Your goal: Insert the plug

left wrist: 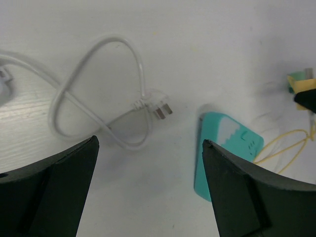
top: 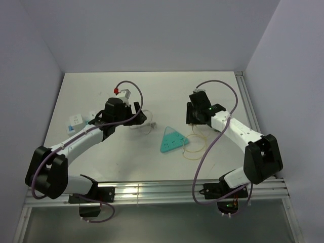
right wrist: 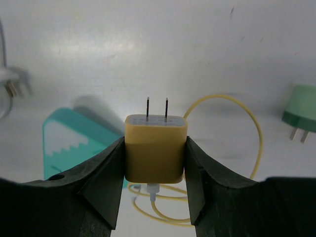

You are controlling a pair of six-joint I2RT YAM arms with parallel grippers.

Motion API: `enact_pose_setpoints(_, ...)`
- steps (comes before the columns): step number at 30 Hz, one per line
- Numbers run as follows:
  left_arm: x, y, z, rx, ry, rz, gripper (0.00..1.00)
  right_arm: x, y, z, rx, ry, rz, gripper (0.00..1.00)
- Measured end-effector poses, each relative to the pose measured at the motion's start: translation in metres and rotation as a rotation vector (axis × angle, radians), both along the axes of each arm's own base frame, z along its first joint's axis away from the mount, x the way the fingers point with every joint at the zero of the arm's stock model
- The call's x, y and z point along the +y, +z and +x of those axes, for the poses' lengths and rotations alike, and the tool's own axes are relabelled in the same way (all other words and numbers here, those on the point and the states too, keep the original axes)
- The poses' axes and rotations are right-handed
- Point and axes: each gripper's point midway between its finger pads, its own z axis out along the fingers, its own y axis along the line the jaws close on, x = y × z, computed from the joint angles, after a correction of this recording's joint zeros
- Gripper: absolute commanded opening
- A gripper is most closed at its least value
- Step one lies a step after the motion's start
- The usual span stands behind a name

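A teal triangular power strip (top: 172,140) lies flat mid-table; it also shows in the left wrist view (left wrist: 224,148) and the right wrist view (right wrist: 69,143). My right gripper (right wrist: 154,140) is shut on a yellow plug block (right wrist: 155,153), two prongs pointing away from the wrist, held above the table behind and right of the strip. Its yellow cable (right wrist: 247,123) loops on the table (top: 195,147). My left gripper (left wrist: 149,142) is open and empty, above the table left of the strip, near a white cable's plug (left wrist: 162,110).
A white cable (top: 144,125) loops between my left gripper (top: 135,112) and the strip. A green plug (right wrist: 300,111) lies to the right of the yellow one. White adapters (top: 76,121) sit at the table's left edge. A metal rail (top: 248,101) runs along the right side.
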Motion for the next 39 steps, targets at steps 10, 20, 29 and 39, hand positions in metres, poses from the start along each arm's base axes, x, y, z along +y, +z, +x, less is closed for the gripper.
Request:
enact_pose_setpoints(10, -0.031, -0.001, -0.026, -0.044, -0.184, -0.135, 0.92, 0.022, 0.011, -0.062, 0.112, 0.192, 0.142, 0.31)
enact_pose_setpoints(20, -0.046, -0.009, -0.042, -0.028, -0.269, -0.196, 0.91, 0.039, 0.0, -0.112, 0.251, 0.284, 0.084, 0.19)
enact_pose_setpoints(29, -0.073, -0.021, -0.065, -0.01, -0.375, -0.173, 0.91, 0.032, -0.011, -0.13, 0.366, 0.29, -0.009, 0.14)
enact_pose_setpoints(39, -0.08, -0.026, -0.073, -0.004, -0.408, -0.162, 0.91, 0.051, -0.03, -0.117, 0.485, 0.4, -0.043, 0.0)
